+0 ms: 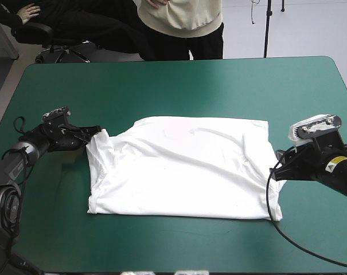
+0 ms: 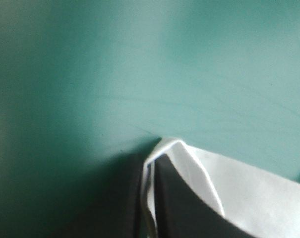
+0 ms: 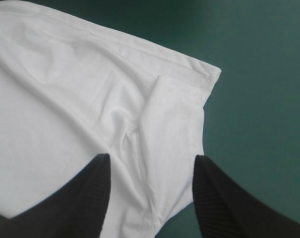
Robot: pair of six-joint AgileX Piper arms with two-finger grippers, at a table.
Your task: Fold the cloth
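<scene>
Left gripper (image 1: 94, 133) pinches T-shirt (image 1: 182, 169) edge (right gripper (image 3: 152, 159) gapes over it).

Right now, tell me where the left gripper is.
In the high view the left gripper is at the left side of the table, shut on the far left corner of the T-shirt.

Nothing in any view can be read as a word, number or brand. The only label is a small yellow sticker (image 1: 332, 167) on the black wrist housing just behind the right gripper (image 1: 276, 167), seen from the high view. It may carry a dark symbol, too small to make out.
</scene>
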